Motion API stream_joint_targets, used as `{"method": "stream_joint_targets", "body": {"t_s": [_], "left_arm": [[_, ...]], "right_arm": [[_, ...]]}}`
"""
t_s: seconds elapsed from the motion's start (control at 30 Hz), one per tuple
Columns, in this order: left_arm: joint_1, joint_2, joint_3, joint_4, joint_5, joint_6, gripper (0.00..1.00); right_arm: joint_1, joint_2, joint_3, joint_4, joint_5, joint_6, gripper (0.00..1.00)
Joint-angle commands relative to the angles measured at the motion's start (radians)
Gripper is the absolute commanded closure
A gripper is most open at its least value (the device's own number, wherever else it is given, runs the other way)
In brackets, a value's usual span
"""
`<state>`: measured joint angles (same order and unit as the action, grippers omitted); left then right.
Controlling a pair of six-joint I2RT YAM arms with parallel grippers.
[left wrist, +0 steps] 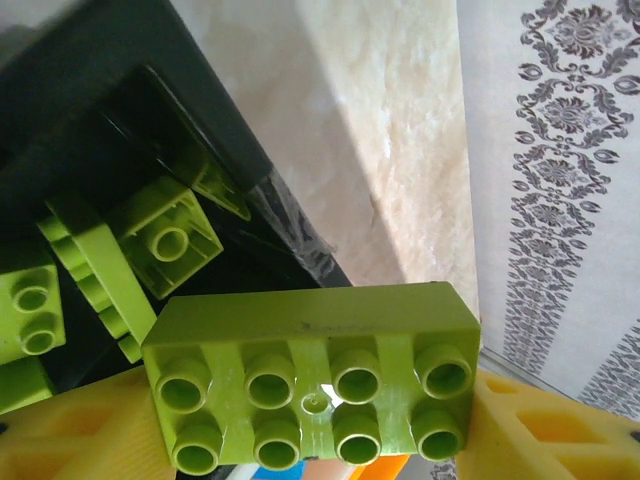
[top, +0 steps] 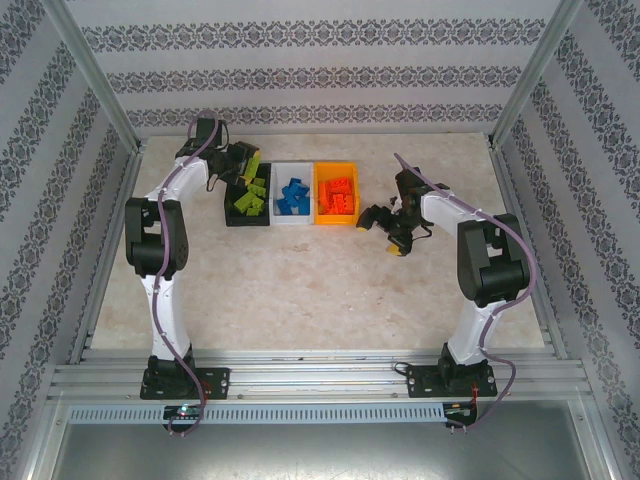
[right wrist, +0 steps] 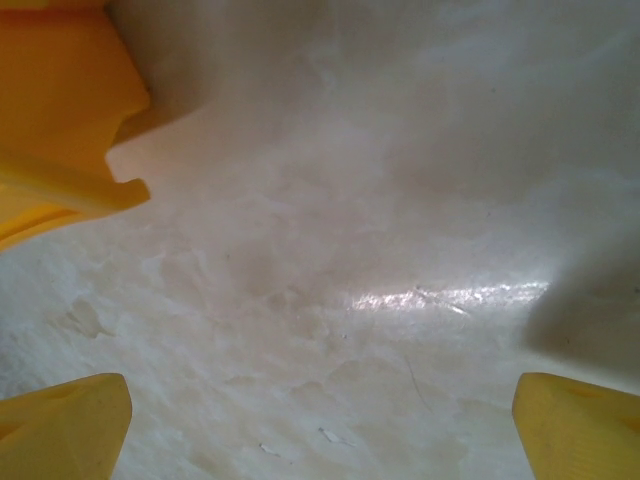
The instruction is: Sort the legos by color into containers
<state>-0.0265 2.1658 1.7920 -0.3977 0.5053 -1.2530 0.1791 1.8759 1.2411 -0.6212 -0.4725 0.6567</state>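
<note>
Left pincer [left wrist: 318,430] is seen clamped on a lime brick [left wrist: 310,370], its long axis laid nine to three, jaw to jaw; black bin [left wrist: 90,110] is spotted below at ten o'clock, green bricks [left wrist: 165,240] already inside.

Overall light: bright, even and soft in the top view, colours slightly washed
Glare: a white streak on the table [right wrist: 450,295] in the right wrist view
Shadows: soft dark patch at that view's right edge; black bin [left wrist: 90,120] interior dim in the left wrist view
Focus: right wrist view hazy; lime brick [left wrist: 315,385] fairly sharp
</note>
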Motion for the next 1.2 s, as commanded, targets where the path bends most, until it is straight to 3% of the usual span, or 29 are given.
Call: {"method": "stream_joint_targets", "body": {"t_s": [0.0,0.17,0.3,0.43,0.53,1.17], "left_arm": [[0.014,-0.014,0.021,-0.087,-0.061,0.036,0.36],[0.013,-0.044,0.004,-0.134,-0.108,0.049,0.35],[0.014,-0.071,-0.026,-0.146,-0.139,0.056,0.28],[0.013,-0.072,-0.028,-0.158,-0.131,0.059,0.09],[0.014,-0.084,-0.039,-0.155,-0.133,0.061,0.00],[-0.003,-0.222,-0.144,-0.125,-0.151,0.116,0.00]], "right_arm": [[0.002,0.017,0.043,-0.019,-0.012,-0.005,0.02],[-0.005,0.021,0.037,-0.018,-0.015,-0.015,0.02],[-0.007,0.016,0.008,0.003,-0.019,-0.013,0.02],[-0.006,0.013,-0.006,0.016,-0.029,-0.007,0.02],[-0.006,0.004,-0.010,0.015,-0.027,-0.006,0.02],[-0.001,-0.114,-0.114,0.021,-0.011,-0.009,0.02]]}}
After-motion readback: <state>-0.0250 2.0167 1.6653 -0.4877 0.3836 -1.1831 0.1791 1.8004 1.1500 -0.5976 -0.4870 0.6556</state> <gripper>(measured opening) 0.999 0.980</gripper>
